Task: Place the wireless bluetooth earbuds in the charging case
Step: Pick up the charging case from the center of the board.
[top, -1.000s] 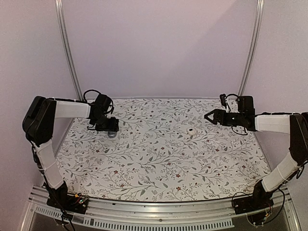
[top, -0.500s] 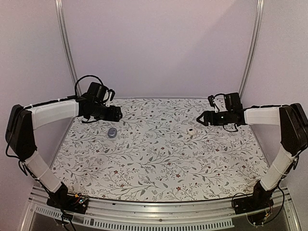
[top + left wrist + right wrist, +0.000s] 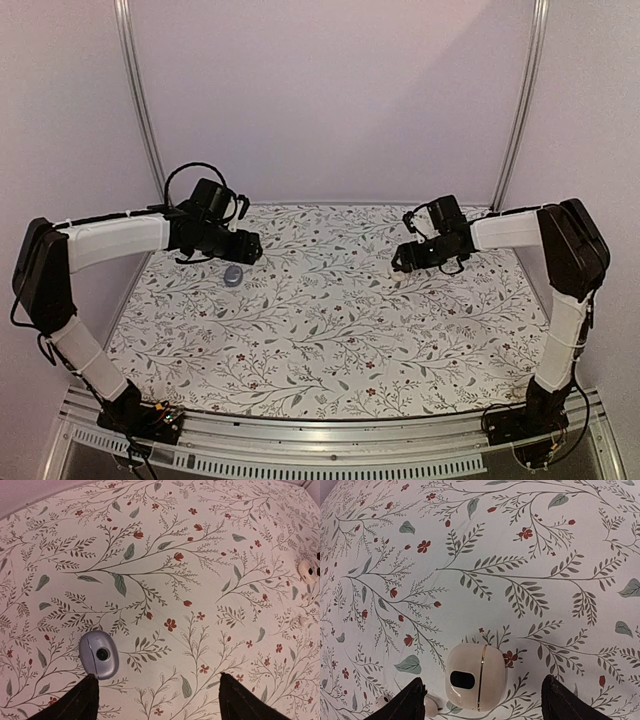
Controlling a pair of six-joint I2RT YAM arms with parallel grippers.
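A tabletop (image 3: 330, 340) covered in a white cloth printed with leafy sprigs and small red flowers stood in front of a plain pale wall.

On the left, the left arm reached out over the far left part of the cloth. Its left pincer (image 3: 252, 250) hung above the surface with its jaws spread wide and nothing between them. Just below it, a lavender oval object (image 3: 98, 655) with a dark round spot lay flat on the cloth, near the pincer's one dark fingertip but clear of it.

The middle of the cloth carried only its pattern.

Right of centre, towards the back, the white charging case (image 3: 475, 677) lay on the cloth, rounded, with a thin gold seam down its middle and a dark oval window on one half. A small white earbud (image 3: 428, 706) lay just beside it, partly hidden behind a dark fingertip.

On the right, the right arm bent in from the edge. The right pincer (image 3: 400, 262) hovered directly over the case, one jaw on either side, set wider than the case with cloth showing in both gaps, so it gripped nothing.
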